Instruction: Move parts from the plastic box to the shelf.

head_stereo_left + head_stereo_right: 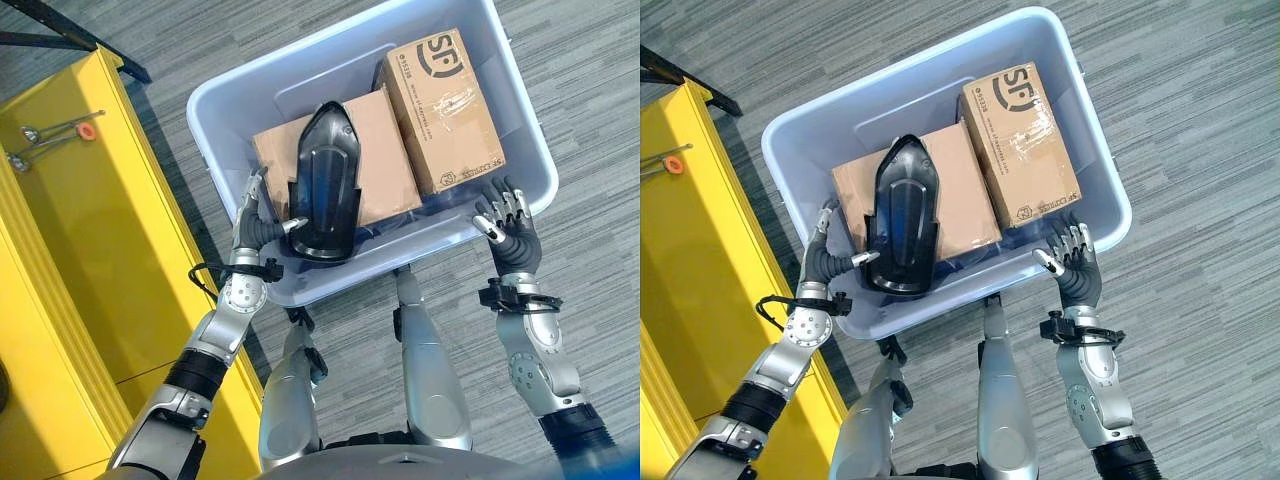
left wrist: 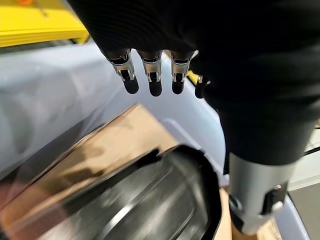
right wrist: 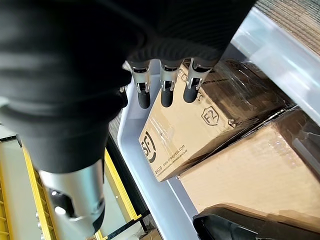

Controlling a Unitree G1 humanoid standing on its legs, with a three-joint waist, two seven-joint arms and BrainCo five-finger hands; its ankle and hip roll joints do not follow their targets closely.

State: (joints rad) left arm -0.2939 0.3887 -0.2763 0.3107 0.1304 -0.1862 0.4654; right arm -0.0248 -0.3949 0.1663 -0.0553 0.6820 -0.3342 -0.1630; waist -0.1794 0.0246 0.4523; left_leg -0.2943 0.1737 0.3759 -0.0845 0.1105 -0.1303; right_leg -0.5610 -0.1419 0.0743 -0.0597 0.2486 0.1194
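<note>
A pale blue plastic box [image 1: 213, 140] holds a glossy black moulded part [image 1: 325, 180]. The part lies on a flat cardboard box [image 1: 385, 170], with a printed cardboard box [image 1: 445, 105] beside it. My left hand [image 1: 255, 222] is at the box's near left corner, its fingers straight. Its thumb reaches across to the black part's near left edge. In the left wrist view the black part [image 2: 150, 200] lies just below the left hand [image 2: 225, 75]. My right hand [image 1: 512, 230] hovers open at the box's near right rim, close to the printed box [image 3: 185, 135].
A yellow shelf [image 1: 100, 250] runs along the left, close beside the plastic box. Some metal tools [image 1: 50, 135] with an orange ring lie on it at the far end. Grey carpet surrounds the box on the right and far sides.
</note>
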